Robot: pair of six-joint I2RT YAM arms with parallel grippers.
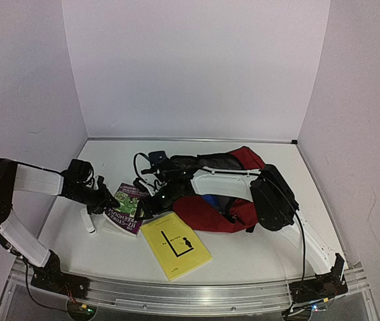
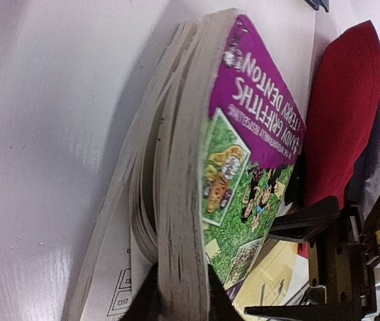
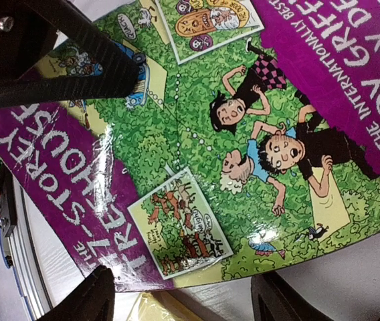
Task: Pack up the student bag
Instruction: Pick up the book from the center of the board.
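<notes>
A: Where's the backpack (image 1: 207,215)?

B: Flat on the table (image 1: 257,264), ctr-right. Dark red, w/ black straps (image 1: 151,164) trailing off its far-left end. A bit of blue lining (image 1: 210,199) shows at the mouth. The right arm (image 1: 270,197) reaches across over it.

A: And the books?

B: Two, both outside the bag, just left of it. The purple book (image 1: 128,204) lies beside the bag's left end. The yellow book (image 1: 175,247) is nearer the front edge, and its far-left corner meets the purple one's corner (touching or tucked under, can't be sure).

A: Left gripper (image 2: 183,302)?

B: Narrow, clamped on the purple book's page edge at the book's left side. It presses on both faces of the page block. Some lower pages sag away from the block and fan out toward the table.

A: Right gripper (image 3: 120,174)?

B: Jaws wide, holding nothing. It hovers over the purple book's cover on the side nearest the bag, one jaw across a corner of the cover, the other off its edge. Can't tell if either jaw touches the cover.

A: Anything inside the bag?

B: Can't tell, the arm hides most of the opening.
</notes>
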